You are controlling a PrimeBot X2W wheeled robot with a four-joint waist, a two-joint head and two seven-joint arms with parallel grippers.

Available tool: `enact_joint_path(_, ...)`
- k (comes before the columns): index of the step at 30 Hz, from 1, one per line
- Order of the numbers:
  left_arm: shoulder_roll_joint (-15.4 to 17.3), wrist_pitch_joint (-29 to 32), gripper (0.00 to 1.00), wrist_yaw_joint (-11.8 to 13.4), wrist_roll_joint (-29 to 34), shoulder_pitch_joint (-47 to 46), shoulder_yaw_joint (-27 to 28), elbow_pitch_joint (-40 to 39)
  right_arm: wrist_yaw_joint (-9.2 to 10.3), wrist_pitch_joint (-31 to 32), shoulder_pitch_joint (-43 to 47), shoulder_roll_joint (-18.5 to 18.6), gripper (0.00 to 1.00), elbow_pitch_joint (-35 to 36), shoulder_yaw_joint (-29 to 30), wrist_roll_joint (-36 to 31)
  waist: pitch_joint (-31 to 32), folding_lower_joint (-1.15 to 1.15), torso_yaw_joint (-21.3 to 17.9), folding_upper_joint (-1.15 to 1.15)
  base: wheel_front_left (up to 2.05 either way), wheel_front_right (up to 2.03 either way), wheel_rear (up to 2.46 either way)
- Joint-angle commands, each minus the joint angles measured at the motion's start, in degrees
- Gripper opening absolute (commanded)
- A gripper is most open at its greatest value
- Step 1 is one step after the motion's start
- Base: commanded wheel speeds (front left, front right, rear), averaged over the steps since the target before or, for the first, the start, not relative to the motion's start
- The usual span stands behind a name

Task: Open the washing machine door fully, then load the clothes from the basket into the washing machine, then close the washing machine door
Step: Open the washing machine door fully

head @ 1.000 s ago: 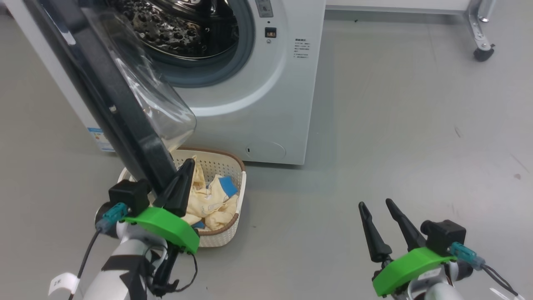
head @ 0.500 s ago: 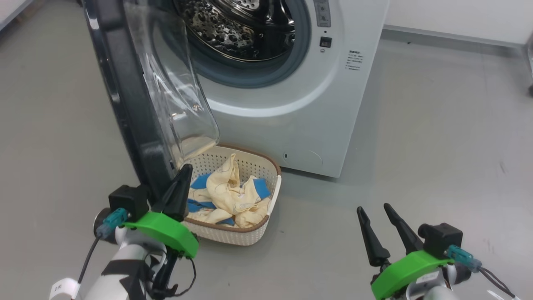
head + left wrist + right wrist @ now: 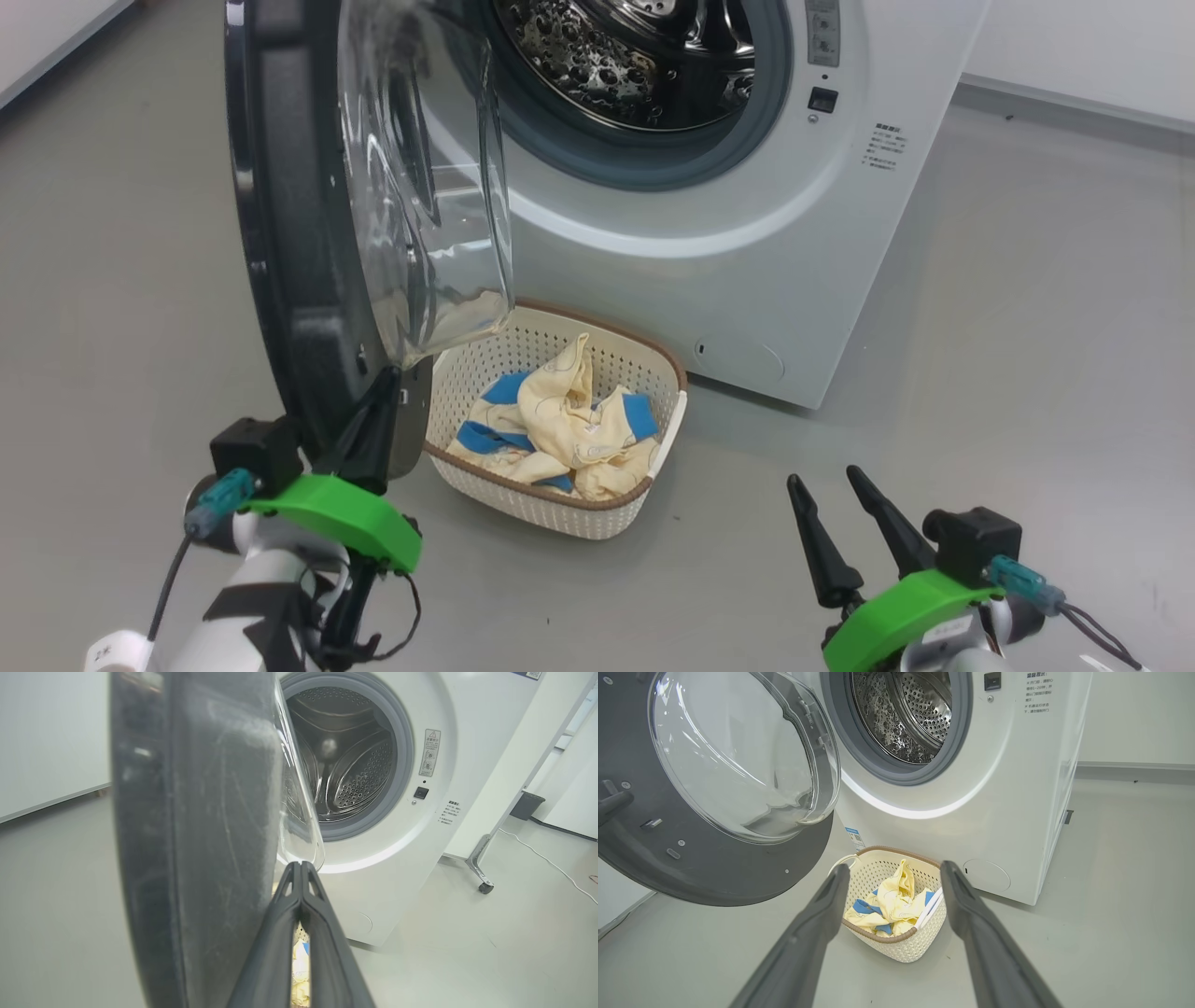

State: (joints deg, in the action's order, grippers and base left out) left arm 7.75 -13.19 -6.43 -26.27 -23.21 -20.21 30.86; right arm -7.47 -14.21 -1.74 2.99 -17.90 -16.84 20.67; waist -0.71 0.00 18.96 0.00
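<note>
Two jobs: my left gripper (image 3: 392, 381), fingers pressed together, wedges against the lower rim of the washing machine door (image 3: 299, 233), to push it wider, I'd say. My right gripper (image 3: 823, 478) hangs spread and empty, aimed at the clothes (image 3: 560, 420) in the basket (image 3: 665, 359) at the foot of the washing machine (image 3: 747, 280).

Little can be read. On the white front of the washing machine (image 3: 387, 872), right of the drum opening, a tall narrow warning label (image 3: 432, 752) bears a triangle sign over small pictograms. Below it, a few printed lines (image 3: 1038, 693) of Chinese characters are too small to make out. A blue sticker (image 3: 855, 838) low on the front carries fine print and a code-like square, illegible. A white tag (image 3: 110, 649) on the left arm's cable shows two unclear marks.
</note>
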Motion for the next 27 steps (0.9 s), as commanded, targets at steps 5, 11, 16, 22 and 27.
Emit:
enact_joint_path(5, 3.8, -1.2, 0.0, 1.3, -1.7, -1.8, 5.4, -1.9, -0.02, -0.8, -2.8, -0.1, 1.0, 1.2, -1.0, -0.6, -1.7, 0.0, 1.1, 0.0, 0.0, 0.0, 0.0)
enact_joint_path(11, 5.1, -1.5, 0.0, 1.9, -2.9, -1.5, 8.0, -2.5, -0.02, -0.8, -3.1, -0.1, 1.0, 1.1, -0.6, -1.3, -3.4, 0.0, 1.9, 0.0, 0.0, 0.0, 0.0)
enact_joint_path(16, 6.3, -1.7, 0.0, 2.5, -3.9, -1.5, 10.7, -3.4, -0.02, -0.8, -4.1, -0.1, 1.0, 1.0, -0.9, -2.0, -5.6, 0.0, 2.4, 0.0, 0.0, 0.0, 0.0)
enact_joint_path(22, 8.7, -1.7, 0.0, 2.7, -5.0, -2.2, 14.0, -4.0, -0.02, -0.8, -5.6, -0.1, 1.0, 0.7, -0.4, -3.6, -8.7, 0.0, 2.9, 0.0, 0.0, 0.0, 0.0)
enact_joint_path(27, 10.7, -1.8, 0.0, 2.7, -5.8, -3.2, 16.9, -3.4, -0.02, -0.6, -7.0, -0.1, 1.0, 0.5, 0.4, -5.3, -11.5, 0.0, 3.3, 0.0, 0.0, 0.0, 0.0)
